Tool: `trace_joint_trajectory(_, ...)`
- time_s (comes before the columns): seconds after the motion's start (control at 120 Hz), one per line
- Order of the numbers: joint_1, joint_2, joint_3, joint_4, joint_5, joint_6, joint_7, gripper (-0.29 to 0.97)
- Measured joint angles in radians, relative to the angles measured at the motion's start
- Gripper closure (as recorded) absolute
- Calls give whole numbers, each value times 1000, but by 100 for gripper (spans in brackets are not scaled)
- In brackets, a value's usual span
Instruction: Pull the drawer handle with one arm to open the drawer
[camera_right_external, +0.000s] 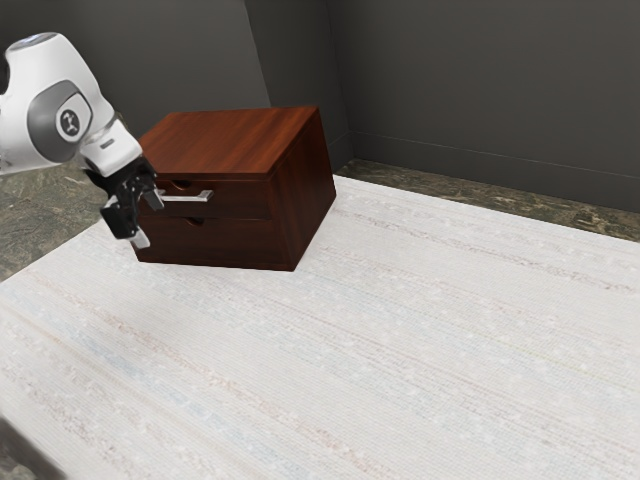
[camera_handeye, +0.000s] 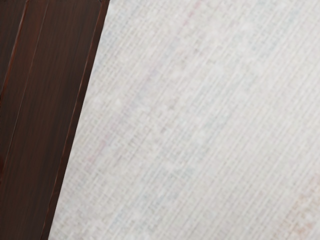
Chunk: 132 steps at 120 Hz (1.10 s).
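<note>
Your gripper (camera_right_external: 149, 219) sits at the cabinet's (camera_right_external: 240, 145) front, fingers spread wide just beside the silver handle (camera_right_external: 190, 198) on the top drawer (camera_right_external: 235, 196), apparently lining up to straddle it before pulling.

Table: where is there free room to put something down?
The table is bare across the wide stretch to the exterior view's right of the wooden cabinet and toward the near edge. It is crowded at the cabinet's front, where the gripper sits by the handle.
</note>
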<state>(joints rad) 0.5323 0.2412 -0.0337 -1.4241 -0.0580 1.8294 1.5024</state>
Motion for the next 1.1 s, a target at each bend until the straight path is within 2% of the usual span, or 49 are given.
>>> trace_joint_trajectory(0.667, 5, 127, -5, 161, -14, 53, 159, 0)
trace_joint_trajectory(1.1, 6, 156, -5, 177, -15, 59, 198, 0)
